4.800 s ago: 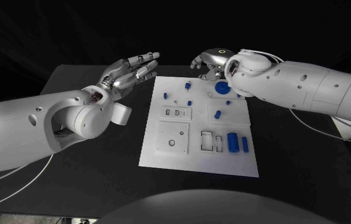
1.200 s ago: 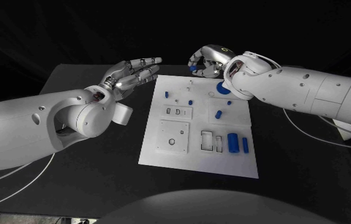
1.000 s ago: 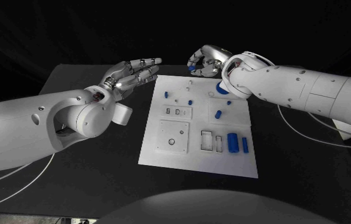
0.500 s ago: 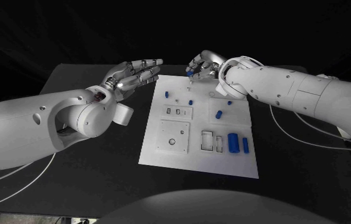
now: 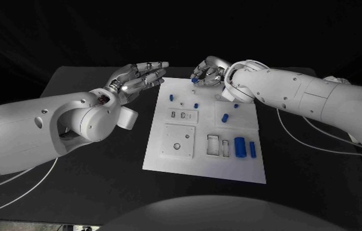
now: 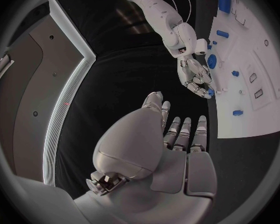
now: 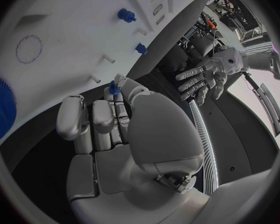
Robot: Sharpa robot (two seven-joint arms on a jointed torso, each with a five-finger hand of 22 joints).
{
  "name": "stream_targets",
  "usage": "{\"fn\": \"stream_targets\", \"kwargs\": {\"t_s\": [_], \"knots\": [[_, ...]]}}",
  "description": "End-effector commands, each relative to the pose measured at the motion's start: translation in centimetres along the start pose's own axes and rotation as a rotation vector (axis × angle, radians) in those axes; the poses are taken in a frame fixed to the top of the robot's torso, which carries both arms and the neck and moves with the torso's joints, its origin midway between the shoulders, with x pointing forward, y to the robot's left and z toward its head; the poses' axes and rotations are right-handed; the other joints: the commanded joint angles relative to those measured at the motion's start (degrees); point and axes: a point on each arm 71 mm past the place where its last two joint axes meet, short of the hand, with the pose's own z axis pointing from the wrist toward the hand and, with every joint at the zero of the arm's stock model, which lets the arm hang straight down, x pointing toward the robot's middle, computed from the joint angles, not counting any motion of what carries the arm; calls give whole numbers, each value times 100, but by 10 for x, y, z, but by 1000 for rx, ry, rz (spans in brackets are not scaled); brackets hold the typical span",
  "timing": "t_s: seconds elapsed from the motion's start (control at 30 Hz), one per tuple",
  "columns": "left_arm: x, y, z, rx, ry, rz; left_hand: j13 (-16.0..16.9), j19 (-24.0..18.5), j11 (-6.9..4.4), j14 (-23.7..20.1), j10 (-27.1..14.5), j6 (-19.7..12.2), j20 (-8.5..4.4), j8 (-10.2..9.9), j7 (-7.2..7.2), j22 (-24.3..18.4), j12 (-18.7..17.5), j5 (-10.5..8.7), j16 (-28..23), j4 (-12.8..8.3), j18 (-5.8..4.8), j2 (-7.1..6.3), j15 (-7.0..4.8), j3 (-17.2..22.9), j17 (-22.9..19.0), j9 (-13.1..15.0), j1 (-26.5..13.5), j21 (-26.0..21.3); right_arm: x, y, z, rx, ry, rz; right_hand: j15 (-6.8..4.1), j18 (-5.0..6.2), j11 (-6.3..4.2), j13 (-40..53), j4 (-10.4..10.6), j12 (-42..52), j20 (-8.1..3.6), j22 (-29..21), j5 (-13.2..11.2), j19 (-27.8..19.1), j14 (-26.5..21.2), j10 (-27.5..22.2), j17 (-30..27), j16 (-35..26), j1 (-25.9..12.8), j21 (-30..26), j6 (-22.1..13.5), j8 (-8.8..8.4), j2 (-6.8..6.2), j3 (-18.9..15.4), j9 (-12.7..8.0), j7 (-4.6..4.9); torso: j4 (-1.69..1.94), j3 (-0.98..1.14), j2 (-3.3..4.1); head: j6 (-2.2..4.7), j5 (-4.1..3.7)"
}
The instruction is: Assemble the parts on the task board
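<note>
While the right hand hangs over the top edge of the task board in the upper middle of the head view, it pinches a small blue part at its fingertips, the other fingers curled in close around it. In the right wrist view the same blue part sits at the tips of the fingers, with short white pegs standing out of the board just beyond it. The part therefore lies just above and near these pegs at the board's top end, not touching them as far as I can tell. Its long axis cannot be made out.

At the upper left of the board, the left hand is held off the board's edge with its fingers spread and nothing in it. The right hand is plainly the nearer to the pegs, so I judge that the coming move is a short descent of the part onto one of them.
</note>
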Motion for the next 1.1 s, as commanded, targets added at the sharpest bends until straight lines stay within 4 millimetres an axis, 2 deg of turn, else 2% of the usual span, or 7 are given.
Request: {"fn": "stream_targets", "kwargs": {"t_s": [0.03,0.23,0.6,1.1], "knots": [[3,-1,1,3,17,0,7,49,6,40,27,23,-1,21,7,-4,33,22,43,13,-54,15,-7,32,10,5,44,24,5,-1,1,21,59,3,-4,-5,-5,-12,12,-36,-22,357,-22,-26,-39,-62,-20,-34,31,-44,-49,-19,-2,-21,5,-16,2,0,1,1,-11],[4,-1,1,-1,24,-3,7,51,9,42,28,25,-1,23,9,-4,38,23,48,18,-56,17,-4,34,11,5,42,25,8,-2,2,34,63,-13,-6,-4,-9,-31,17,-66,-24,358,-13,-30,-51,-85,-31,-41,45,-55,-71,-31,10,-16,3,-23,13,3,5,1,-25],[6,0,1,-6,29,-5,6,53,14,44,25,20,0,24,13,-4,37,25,53,27,-58,20,1,38,11,4,39,26,8,-1,4,50,27,-38,-14,-1,-18,-99,20,-179,-33,363,48,-40,-60,-214,-27,-40,97,-88,-183,-90,27,2,-10,-26,12,-5,3,1,-15],[7,0,1,-13,36,-7,7,58,19,53,30,30,1,31,19,-3,56,28,69,43,-63,21,12,44,13,4,34,29,8,-2,4,67,7,-47,-23,8,-39,-186,62,-310,-40,359,50,-66,-88,-384,-64,-56,116,-143,-254,-122,98,31,-10,-44,7,-1,2,1,11]]}}
